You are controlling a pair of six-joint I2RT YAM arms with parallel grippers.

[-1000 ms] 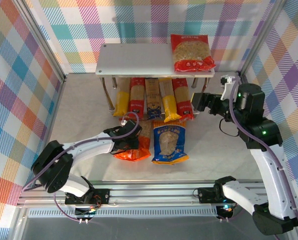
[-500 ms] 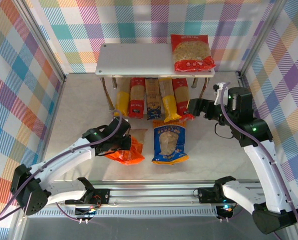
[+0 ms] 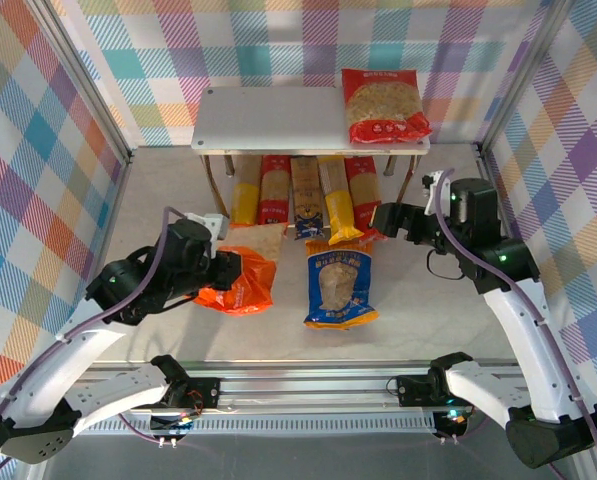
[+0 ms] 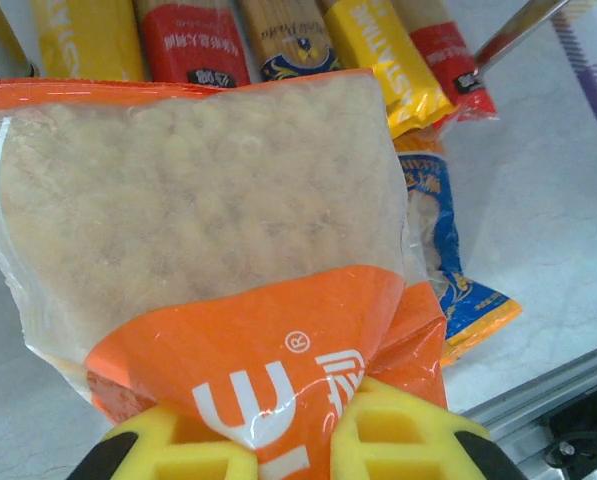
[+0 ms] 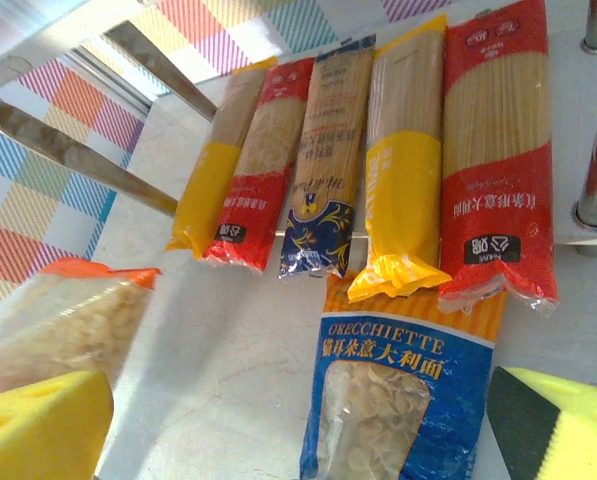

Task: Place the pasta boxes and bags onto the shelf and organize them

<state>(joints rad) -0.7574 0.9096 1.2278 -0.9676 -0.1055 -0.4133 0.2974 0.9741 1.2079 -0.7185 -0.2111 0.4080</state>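
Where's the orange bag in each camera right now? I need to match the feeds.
Top external: the orange bag left of centre, in front of the shelf, held by the shut left gripper.
Left wrist: orange bag mid-frame, its end pinched at the bottom.
Right wrist: orange bag at lower left.
Shared landmark: the blue bag, to its right in each.

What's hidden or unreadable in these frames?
Top: far ends of spaghetti packs, under the shelf.
Left wrist: near edge of orange bag, inside the left gripper.
Right wrist: lower half of blue bag, cut by frame edge.
Top: print on red bag, too small.
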